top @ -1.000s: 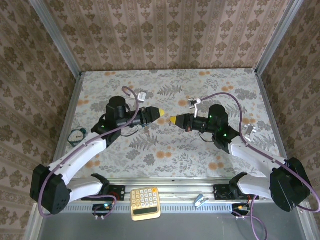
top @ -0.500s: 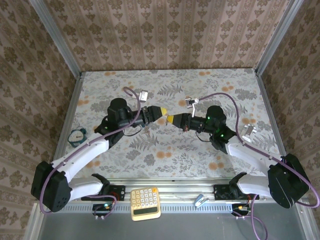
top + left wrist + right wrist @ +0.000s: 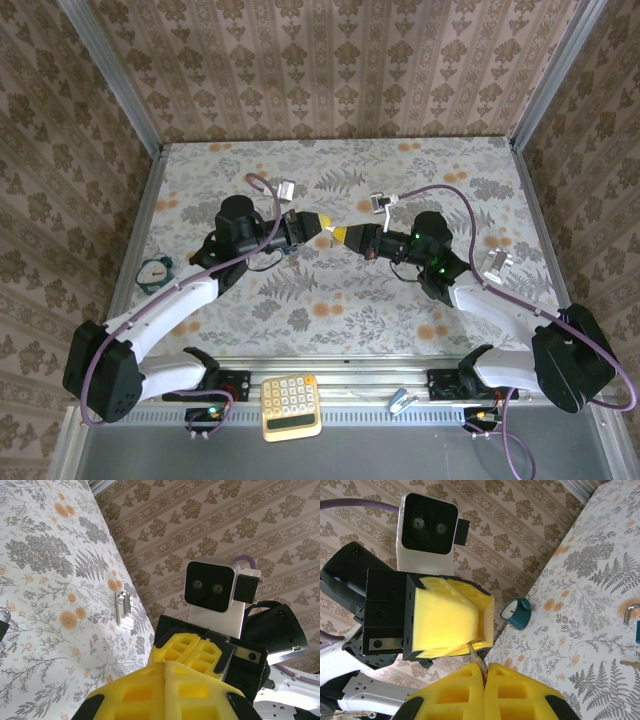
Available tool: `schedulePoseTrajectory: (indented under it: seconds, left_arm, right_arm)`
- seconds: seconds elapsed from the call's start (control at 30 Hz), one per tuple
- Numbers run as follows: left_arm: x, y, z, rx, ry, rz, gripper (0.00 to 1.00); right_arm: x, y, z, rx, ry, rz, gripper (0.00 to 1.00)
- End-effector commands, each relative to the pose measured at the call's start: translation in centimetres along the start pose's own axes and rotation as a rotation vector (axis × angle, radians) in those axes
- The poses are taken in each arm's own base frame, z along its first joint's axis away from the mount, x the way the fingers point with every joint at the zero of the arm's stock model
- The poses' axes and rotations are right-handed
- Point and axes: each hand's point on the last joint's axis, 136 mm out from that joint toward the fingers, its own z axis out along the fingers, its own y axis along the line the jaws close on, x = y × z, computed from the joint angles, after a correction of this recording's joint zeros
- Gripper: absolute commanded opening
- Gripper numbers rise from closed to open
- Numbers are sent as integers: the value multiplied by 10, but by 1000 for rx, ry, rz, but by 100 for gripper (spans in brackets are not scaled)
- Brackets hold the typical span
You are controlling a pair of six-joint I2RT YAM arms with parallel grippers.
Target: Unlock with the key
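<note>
My two grippers meet tip to tip above the middle of the flowered table (image 3: 330,300). The left gripper (image 3: 318,224) has its yellow fingers pressed together. So does the right gripper (image 3: 343,237). In the right wrist view a thin metal blade of the key (image 3: 476,658) comes out between the right gripper's (image 3: 485,666) shut fingertips and runs up into the left gripper's (image 3: 477,630) fingers. The key's black head is hidden. The left wrist view has the left gripper (image 3: 165,664) shut against the right gripper (image 3: 200,647). A small blue padlock (image 3: 637,631) lies on the table at the frame's edge.
A teal mug stands by the left wall. A yellow calculator (image 3: 291,406) and a small grey clip (image 3: 403,401) rest on the front rail. A flat metal piece (image 3: 497,262) lies on the table at the right. Walls close in the left, right and back sides.
The left gripper's fingers have closed. The right gripper has moved a little left, so the two tips now touch.
</note>
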Motion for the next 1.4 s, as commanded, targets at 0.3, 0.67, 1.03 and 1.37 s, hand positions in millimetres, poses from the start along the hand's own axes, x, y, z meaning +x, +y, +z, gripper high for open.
schedulePoseTrajectory:
  seconds: [0.3,0.67,1.03,1.37]
  left_arm:
    - [10,-6,-3,-52,103,78,0]
    - [9,-10,-2,-36,102,73,0]
    - [8,-9,2,-19,102,60,0]
    - [7,-9,2,-23,96,61,0]
  right_arm:
    - [-5,-4,-17,73,-12,-34,45]
    - [-5,8,-8,-14,19,-18,42]
    - [-1,14,-2,-56,56,-19,27]
    - [2,17,-3,-74,71,-23,28]
